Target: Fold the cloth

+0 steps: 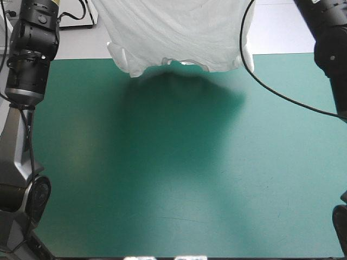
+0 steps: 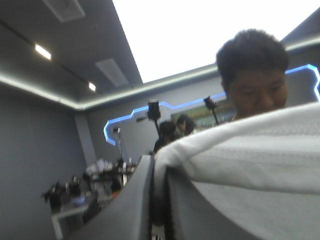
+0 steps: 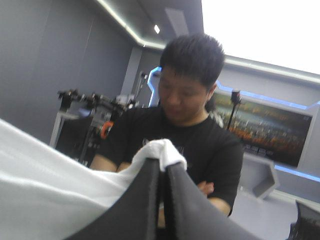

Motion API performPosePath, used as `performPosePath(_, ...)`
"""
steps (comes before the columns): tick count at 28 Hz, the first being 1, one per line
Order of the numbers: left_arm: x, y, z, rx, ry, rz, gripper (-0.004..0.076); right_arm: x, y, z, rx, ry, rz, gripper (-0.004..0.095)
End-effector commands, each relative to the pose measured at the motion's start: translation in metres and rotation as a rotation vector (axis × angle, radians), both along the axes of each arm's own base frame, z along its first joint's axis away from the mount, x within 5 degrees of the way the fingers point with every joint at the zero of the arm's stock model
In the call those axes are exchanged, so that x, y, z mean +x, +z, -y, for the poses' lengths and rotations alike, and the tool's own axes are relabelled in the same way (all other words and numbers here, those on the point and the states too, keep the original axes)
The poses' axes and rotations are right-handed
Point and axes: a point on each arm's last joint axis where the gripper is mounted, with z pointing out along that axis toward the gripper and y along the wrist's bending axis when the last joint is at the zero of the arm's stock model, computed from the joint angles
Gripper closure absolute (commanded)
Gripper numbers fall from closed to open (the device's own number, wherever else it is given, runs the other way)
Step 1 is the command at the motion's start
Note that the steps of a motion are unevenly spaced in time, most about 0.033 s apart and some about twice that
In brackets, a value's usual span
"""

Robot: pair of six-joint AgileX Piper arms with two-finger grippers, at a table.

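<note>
The white T-shirt [image 1: 176,35] hangs lifted above the table's far edge. Its collar and sleeves dangle just over the teal-green cover [image 1: 162,179]. Both grippers are above the high view's frame; only the arms show there. In the left wrist view my left gripper [image 2: 159,167] is all but shut, with a fold of the T-shirt [image 2: 250,155] pinched between its black fingers and stretching away to one side. My right gripper [image 3: 162,167] is likewise shut on a bunched corner of the T-shirt [image 3: 162,150], and the cloth slopes off toward the other arm.
The shirt's dark shadow [image 1: 179,103] lies on the cover under it, near the far edge. My left arm [image 1: 30,54] rises along the table's left side and my right arm [image 1: 331,43] along its right side.
</note>
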Motion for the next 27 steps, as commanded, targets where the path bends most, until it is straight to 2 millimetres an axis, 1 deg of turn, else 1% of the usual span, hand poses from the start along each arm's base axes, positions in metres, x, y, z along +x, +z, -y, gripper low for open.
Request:
performPosePath(1, 0.013, -0.017, -0.013, -0.201, 0.085, -0.202, 0.0733, 0.03, -0.024, 0.002, -0.026, 0.005, -0.153, 0.0925)
performPosePath(3, 0.026, -0.038, -0.018, -0.285, 0.148, -0.354, 0.0733, 0.053, -0.047, 0.004, -0.018, 0.011, -0.273, 0.0925)
performPosePath(5, 0.041, -0.066, -0.019, -0.325, 0.198, -0.522, 0.0733, 0.072, -0.073, 0.009, -0.001, 0.01, -0.399, 0.0925)
performPosePath(6, 0.05, -0.086, -0.016, -0.301, 0.21, -0.644, 0.0732, 0.079, -0.089, 0.012, 0.006, 0.009, -0.482, 0.0925)
performPosePath(8, 0.056, -0.105, -0.009, -0.25, 0.179, -0.746, 0.0732, 0.085, -0.111, 0.012, 0.001, 0.011, -0.575, 0.0925)
performPosePath(11, 0.061, -0.137, -0.001, -0.182, 0.13, -0.911, 0.0733, 0.085, -0.142, 0.011, -0.017, 0.018, -0.705, 0.0925)
performPosePath(12, 0.059, -0.147, 0.0, -0.166, 0.126, -0.964, 0.0733, 0.083, -0.149, 0.011, -0.018, 0.021, -0.735, 0.0925)
performPosePath(15, 0.052, -0.174, 0.002, -0.092, 0.108, -1.109, 0.0733, 0.073, -0.175, 0.01, -0.011, 0.042, -0.83, 0.0925)
performPosePath(16, 0.047, -0.179, 0.003, -0.081, 0.094, -1.141, 0.0733, 0.068, -0.183, 0.01, -0.011, 0.049, -0.859, 0.0924)
performPosePath(19, 0.026, -0.202, 0.005, -0.025, 0.037, -1.248, 0.0733, 0.047, -0.21, 0.012, -0.023, 0.054, -0.945, 0.0925)
performPosePath(20, 0.017, -0.208, 0.004, -0.02, 0.026, -1.266, 0.0733, 0.039, -0.217, 0.013, -0.019, 0.056, -0.97, 0.0925)
performPosePath(21, 0.008, -0.213, 0.003, -0.025, 0.021, -1.281, 0.0733, 0.029, -0.22, 0.014, -0.018, 0.057, -0.98, 0.0925)
performPosePath(22, -0.003, -0.219, 0.002, -0.024, 0.013, -1.294, 0.0733, 0.019, -0.23, 0.016, -0.022, 0.056, -1.013, 0.0925)
performPosePath(25, -0.032, -0.233, -0.003, -0.037, 0.001, -1.31, 0.0733, -0.009, -0.242, 0.017, 0.002, 0.077, -1.06, 0.0925)
performPosePath(27, -0.051, -0.24, -0.005, -0.055, -0.013, -1.322, 0.0733, -0.022, -0.249, 0.018, 0.017, 0.087, -1.084, 0.0925)
